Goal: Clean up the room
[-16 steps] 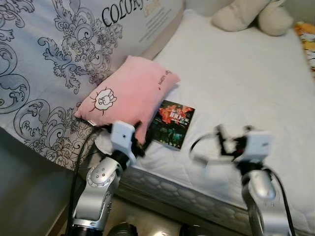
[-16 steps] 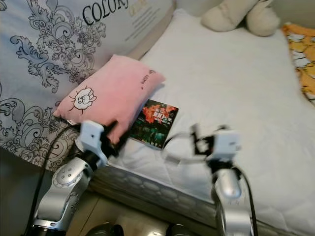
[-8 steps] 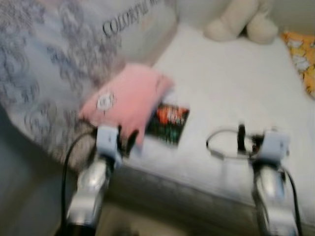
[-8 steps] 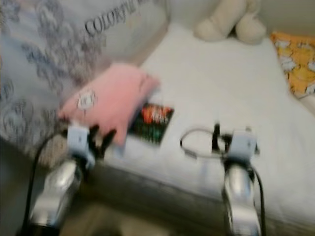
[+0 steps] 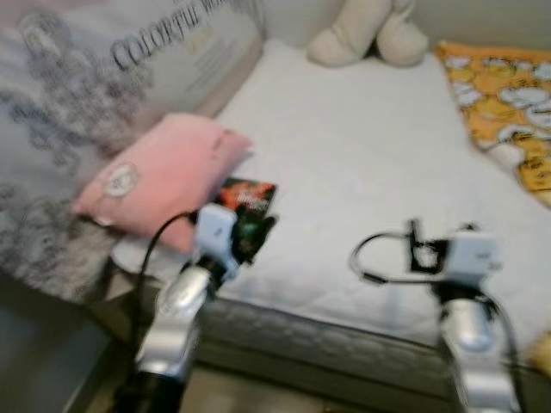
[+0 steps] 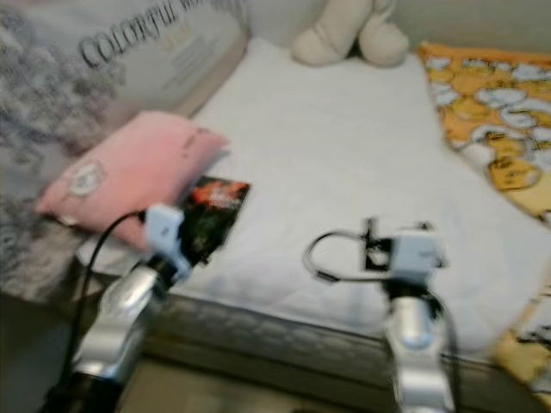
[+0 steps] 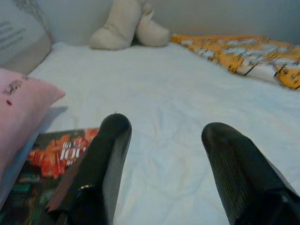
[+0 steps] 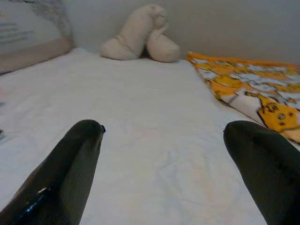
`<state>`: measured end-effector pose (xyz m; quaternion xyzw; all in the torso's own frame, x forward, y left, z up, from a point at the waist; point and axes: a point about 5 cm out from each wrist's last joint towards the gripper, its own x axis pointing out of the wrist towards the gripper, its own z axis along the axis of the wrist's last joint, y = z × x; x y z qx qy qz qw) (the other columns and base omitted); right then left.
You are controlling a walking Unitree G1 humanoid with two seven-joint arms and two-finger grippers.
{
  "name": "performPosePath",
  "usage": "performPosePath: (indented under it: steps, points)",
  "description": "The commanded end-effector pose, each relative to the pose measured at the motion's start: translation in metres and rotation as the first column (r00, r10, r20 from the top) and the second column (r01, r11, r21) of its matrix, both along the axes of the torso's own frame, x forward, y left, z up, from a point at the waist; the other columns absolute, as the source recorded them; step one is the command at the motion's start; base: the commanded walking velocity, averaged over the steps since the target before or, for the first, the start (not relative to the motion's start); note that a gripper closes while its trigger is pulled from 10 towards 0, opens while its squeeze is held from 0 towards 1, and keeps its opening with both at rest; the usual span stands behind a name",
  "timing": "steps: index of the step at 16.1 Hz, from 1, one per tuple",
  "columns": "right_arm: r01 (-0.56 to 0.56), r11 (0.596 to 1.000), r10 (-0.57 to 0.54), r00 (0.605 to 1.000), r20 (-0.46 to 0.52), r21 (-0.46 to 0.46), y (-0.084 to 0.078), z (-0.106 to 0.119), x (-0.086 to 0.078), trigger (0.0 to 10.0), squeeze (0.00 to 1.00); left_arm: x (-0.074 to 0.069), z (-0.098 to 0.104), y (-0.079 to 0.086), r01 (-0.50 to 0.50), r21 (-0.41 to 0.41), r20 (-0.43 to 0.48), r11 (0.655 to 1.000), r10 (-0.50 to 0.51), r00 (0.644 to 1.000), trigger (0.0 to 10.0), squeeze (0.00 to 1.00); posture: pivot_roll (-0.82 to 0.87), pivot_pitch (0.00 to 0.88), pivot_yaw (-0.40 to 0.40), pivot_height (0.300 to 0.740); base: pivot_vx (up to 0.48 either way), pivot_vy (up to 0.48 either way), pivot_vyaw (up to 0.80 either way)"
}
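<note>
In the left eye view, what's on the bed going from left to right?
Pink pillow → book → cream plush → orange blanket.

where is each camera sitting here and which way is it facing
Left and right eye views: on the head, looking forward and down at the bed; both silver arms show, left gripper by the book, right gripper.
Left wrist view: along its open fingers over the book toward the plush toy.
Right wrist view: along its open fingers across the bed.
Both wrist views share the plush toy and orange blanket.
</note>
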<state>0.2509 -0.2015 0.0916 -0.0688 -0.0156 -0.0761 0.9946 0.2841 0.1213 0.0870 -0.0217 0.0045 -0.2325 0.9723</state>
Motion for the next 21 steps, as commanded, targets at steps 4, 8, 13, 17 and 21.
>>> performPosePath:
  steps: [4,8,13,17,21]
  points:
    - [-0.008,1.0,0.008,1.0,0.005,-0.015,-0.002,0.004,-0.001,10.0,0.0,-0.003,-0.002,-0.003,0.02,-0.014,0.0,1.0,-0.02,1.0,10.0,0.0,-0.15,0.0,0.062,0.74,0.183,-0.412,-0.73]
    - [-0.078,0.997,0.078,0.997,-0.024,0.005,0.005,-0.002,0.001,10.0,0.0,-0.005,-0.012,0.016,-0.092,-0.027,-0.057,0.995,0.091,0.994,10.0,0.0,-0.12,0.0,0.041,0.74,0.281,-0.384,-0.72]
    - [-0.124,0.992,0.125,0.991,-0.049,0.019,0.01,-0.008,0.006,10.0,0.0,-0.013,-0.027,0.032,-0.204,0.041,-0.129,0.978,0.208,0.97,10.0,0.0,-0.07,0.0,0.019,0.74,0.055,0.0,-0.72]
    - [-0.145,0.989,0.146,0.988,-0.051,0.027,0.014,-0.009,0.009,10.0,0.0,-0.006,-0.022,0.043,-0.248,0.085,-0.113,0.965,0.256,0.96,10.0,0.0,-0.06,0.0,0.016,0.74,0.0,0.0,-0.72]
    - [-0.136,0.99,0.139,0.988,-0.064,0.042,0.016,-0.012,0.009,10.0,0.0,-0.006,-0.021,0.038,-0.204,0.075,-0.11,0.976,0.211,0.971,10.0,1.0,-0.06,0.0,0.026,0.74,0.0,0.0,-0.72]
